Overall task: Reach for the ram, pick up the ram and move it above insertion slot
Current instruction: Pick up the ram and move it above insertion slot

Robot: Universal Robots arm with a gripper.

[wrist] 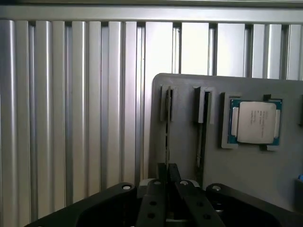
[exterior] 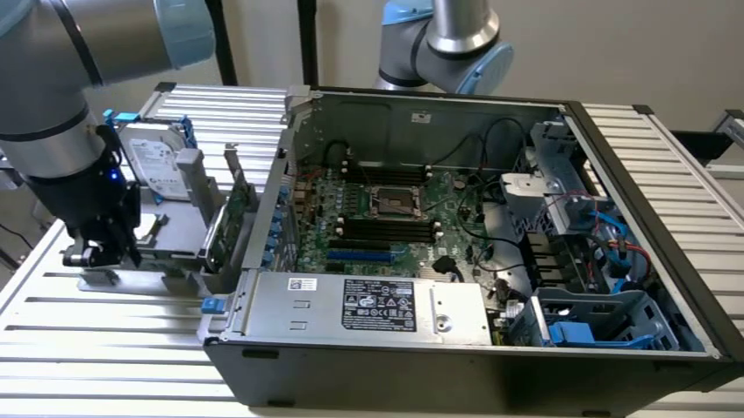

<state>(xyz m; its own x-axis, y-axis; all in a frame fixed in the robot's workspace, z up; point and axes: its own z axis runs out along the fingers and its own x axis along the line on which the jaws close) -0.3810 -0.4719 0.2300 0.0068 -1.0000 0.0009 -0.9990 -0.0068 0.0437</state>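
Exterior view: a grey, smooth-cylindered robot arm [exterior: 52, 113] with pale blue joint caps stands at the exterior view's left. Its black gripper [exterior: 91, 257] is lowered onto a grey parts holder [exterior: 163, 239] on a ribbed aluminium table [exterior: 117, 340]. A hard drive [exterior: 152, 161] with a pale label stands upright in the holder, and a green expansion card [exterior: 239, 218] stands on edge against the case wall; no writing on either is legible. The centre and right of the frame hold an open black computer case [exterior: 651, 261], lying on its side. Inside it are a green motherboard [exterior: 448, 239] with a square metal processor socket [exterior: 395, 202], dark parallel memory slots [exterior: 384, 228], one blue slot [exterior: 361, 257] and black cables. The silver power supply [exterior: 361, 305] carries a black label with white marks too small to read. A second arm [exterior: 448, 39] hangs at upper centre. Wrist view: the two black fingers [wrist: 161, 172] are pinched together on the ram [wrist: 166, 137]. The ram is seen edge-on as a thin green line, standing in a slot of the matt grey holder plate [wrist: 246, 175], so the claw is grasping the stick while it sits in the holder. A neighbouring slot [wrist: 202, 127] shows another dark, thin edge. Beside that lies a square processor [wrist: 255, 122], a dull metal lid on a blue-green board, its markings unreadable. The holder rests on the table's bright vertical ribs [wrist: 71, 118].
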